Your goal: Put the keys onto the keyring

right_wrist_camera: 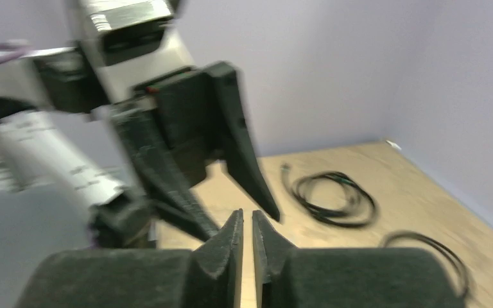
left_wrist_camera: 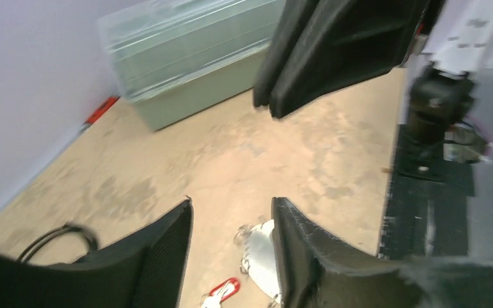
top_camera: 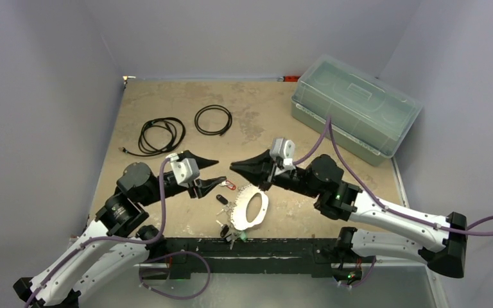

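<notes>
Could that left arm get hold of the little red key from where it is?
No, it would first have to come down to the table. The left gripper is open high above the red key's level, with nothing lying between them. The right gripper has its tip close by and might crowd it.

The keyring (top_camera: 239, 208) lies flat on the table (top_camera: 263, 122) close to my side, a pale whitish oval loop with a bumpy, toothed rim, set on a diagonal. A red-headed key (top_camera: 228, 185) lies just off its far left end and a black-headed key (top_camera: 221, 199) beside its left edge. More small keys (top_camera: 226, 232) cluster at its near end, one seemingly green. I cannot tell whether any are threaded on.
</notes>
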Available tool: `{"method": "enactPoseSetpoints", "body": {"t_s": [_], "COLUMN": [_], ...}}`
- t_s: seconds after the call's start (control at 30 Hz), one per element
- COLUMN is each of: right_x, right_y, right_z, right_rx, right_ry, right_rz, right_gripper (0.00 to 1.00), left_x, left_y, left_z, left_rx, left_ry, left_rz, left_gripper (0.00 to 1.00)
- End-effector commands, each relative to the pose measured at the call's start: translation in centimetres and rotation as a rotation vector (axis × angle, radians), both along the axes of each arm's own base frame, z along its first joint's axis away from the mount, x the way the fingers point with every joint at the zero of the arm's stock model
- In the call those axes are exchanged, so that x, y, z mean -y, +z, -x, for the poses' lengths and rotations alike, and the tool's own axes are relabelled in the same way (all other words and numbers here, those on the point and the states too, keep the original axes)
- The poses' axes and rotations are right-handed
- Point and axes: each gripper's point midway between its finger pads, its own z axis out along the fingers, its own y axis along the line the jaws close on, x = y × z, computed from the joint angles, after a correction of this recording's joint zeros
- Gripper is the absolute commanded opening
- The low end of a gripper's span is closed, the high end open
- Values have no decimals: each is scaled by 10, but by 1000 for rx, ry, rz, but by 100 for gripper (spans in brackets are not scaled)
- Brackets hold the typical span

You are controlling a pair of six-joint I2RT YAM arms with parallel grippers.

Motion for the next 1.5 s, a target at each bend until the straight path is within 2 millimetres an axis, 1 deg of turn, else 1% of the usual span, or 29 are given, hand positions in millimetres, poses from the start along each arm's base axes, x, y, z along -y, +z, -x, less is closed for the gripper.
{"method": "enactPoseSetpoints", "body": {"t_s": [0.0, 0.03, 0.07, 0.1, 0.17, 0.2, 0.27, 0.3, 0.37, 0.43, 0.5, 0.57, 0.67, 0.7, 0.77, 0.83, 0.93, 1.07, 1.3, 1.47], "right_x": [24, 26, 28, 31, 42, 48, 59, 65, 77, 86, 91, 91, 95, 98, 97, 97, 96, 92, 88, 83], "right_y": [-22, -33, -45, -61, -94, -109, -141, -157, -188, -210, -224, -237, -261, -271, -282, -290, -302, -314, -320, -326], "right_z": [-74, -81, -86, -91, -97, -100, -108, -114, -123, -130, -132, -132, -132, -133, -133, -133, -131, -121, -115, -117], "right_rx": [-233, -275, -329, -383, -490, -531, -629, -686, -794, -844, -854, -857, -879, -891, -897, -903, -923, -946, -939, -931], "right_ry": [-446, -492, -539, -587, -690, -741, -811, -824, -811, -790, -794, -795, -821, -834, -827, -814, -790, -724, -670, -650], "right_rz": [-24, 14, 54, 97, 166, 188, 250, 282, 335, 361, 407, 457, 522, 541, 560, 570, 586, 608, 609, 611], "right_gripper": [24, 27, 35, 46, 69, 80, 89, 90, 90, 90, 89, 87, 83, 81, 76, 70, 67, 63, 58, 53], "left_x": [-25, -28, -31, -34, -37, -38, -38, -38, -38, -41, -41, -41, -42, -42, -41, -40, -40, -40, -38, -38], "left_y": [-2, -7, -12, -15, -19, -21, -26, -29, -34, -38, -39, -40, -42, -42, -42, -42, -42, -41, -40, -40], "left_z": [-43, -47, -53, -56, -62, -64, -67, -69, -72, -76, -76, -75, -75, -75, -74, -73, -72, -71, -68, -67], "left_rx": [-16, -31, -43, -52, -67, -78, -97, -107, -123, -131, -153, -157, -160, -162, -160, -158, -158, -154, -149, -144], "left_ry": [298, 327, 365, 390, 428, 440, 455, 465, 481, 508, 512, 511, 515, 514, 503, 497, 496, 492, 471, 464], "left_rz": [60, 59, 56, 52, 39, 36, 29, 23, 4, -8, 8, 11, 6, 5, 6, 8, 9, 10, 10, 10], "left_gripper": [59, 66, 74, 79, 82, 82, 83, 83, 84, 84, 84, 84, 83, 83, 83, 83, 83, 82, 82, 82]}}
